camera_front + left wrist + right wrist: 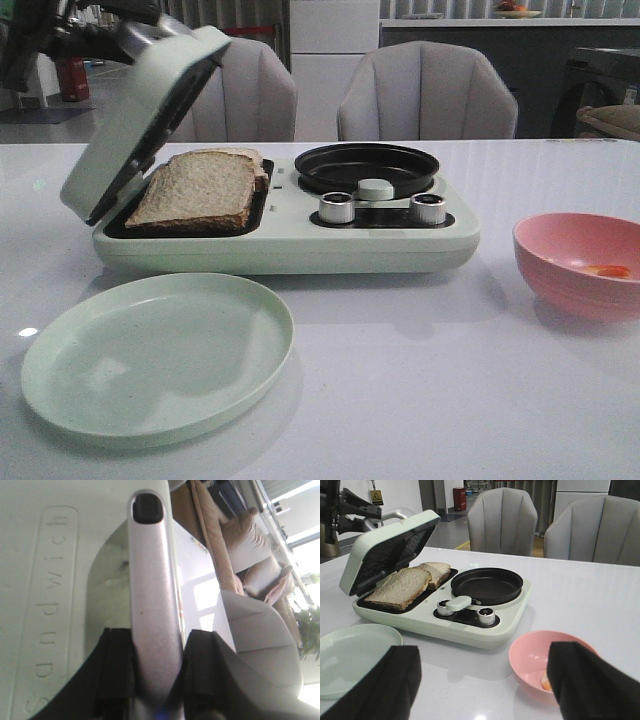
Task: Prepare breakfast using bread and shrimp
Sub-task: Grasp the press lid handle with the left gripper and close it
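Observation:
Two slices of bread [200, 190] [402, 586] lie overlapping on the dark left plate of the pale green sandwich maker [290, 245]. Its lid [140, 120] [50, 605] stands tilted open. My left gripper [157, 680] [350, 512] is shut on the lid's silver handle [152, 605] [140, 35]. The shrimp [608, 270] [546, 681] lies in the pink bowl [575, 265] [535, 655], partly hidden in the right wrist view by one finger. My right gripper [480, 685] hovers open above the table in front of the sandwich maker, beside the bowl, holding nothing. It is out of the front view.
An empty pale green plate [160, 355] [350, 655] lies in front of the sandwich maker. A round black pan [365, 168] [487, 585] and two silver knobs [337, 207] sit on the maker's right half. Two grey chairs [425, 95] stand behind the table.

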Robot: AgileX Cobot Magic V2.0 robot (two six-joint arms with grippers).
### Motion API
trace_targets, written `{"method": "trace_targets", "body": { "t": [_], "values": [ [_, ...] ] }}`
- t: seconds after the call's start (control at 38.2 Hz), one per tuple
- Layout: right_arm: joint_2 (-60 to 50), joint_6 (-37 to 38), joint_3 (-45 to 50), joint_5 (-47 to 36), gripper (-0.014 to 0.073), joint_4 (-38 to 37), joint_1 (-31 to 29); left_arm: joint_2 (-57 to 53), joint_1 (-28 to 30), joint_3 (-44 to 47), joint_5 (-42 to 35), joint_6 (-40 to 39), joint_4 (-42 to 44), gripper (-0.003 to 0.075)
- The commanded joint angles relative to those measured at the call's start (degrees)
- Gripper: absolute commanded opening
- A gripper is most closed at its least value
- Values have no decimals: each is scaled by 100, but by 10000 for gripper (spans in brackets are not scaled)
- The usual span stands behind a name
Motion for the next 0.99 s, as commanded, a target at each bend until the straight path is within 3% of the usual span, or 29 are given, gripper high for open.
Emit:
{"method": "trace_targets", "body": {
  "t": [0.0, 0.26, 0.52, 0.63, 0.81, 0.97],
  "values": [
    [68, 1, -146, -480, 614, -5, -25, -233, -409, -240, -432, 435, -201, 118],
    [68, 1, -146, -480, 614, -5, -25, -44, -1370, -240, -1779, 935, 38, 118],
    [68, 1, -146, -480, 614, -5, -25, 268, -1741, -240, -1905, 935, 785, 132],
    [68, 1, -146, -480, 614, -5, -25, 268, -1787, -240, -1847, 935, 1015, 237],
    [68, 1, -146, -480, 614, -5, -25, 226, -1787, -240, -1671, 923, 1069, 593],
    [68, 1, -146, -480, 614, -5, -25, -25, -1787, -240, -1771, 737, 1489, 582]
  ]
}}
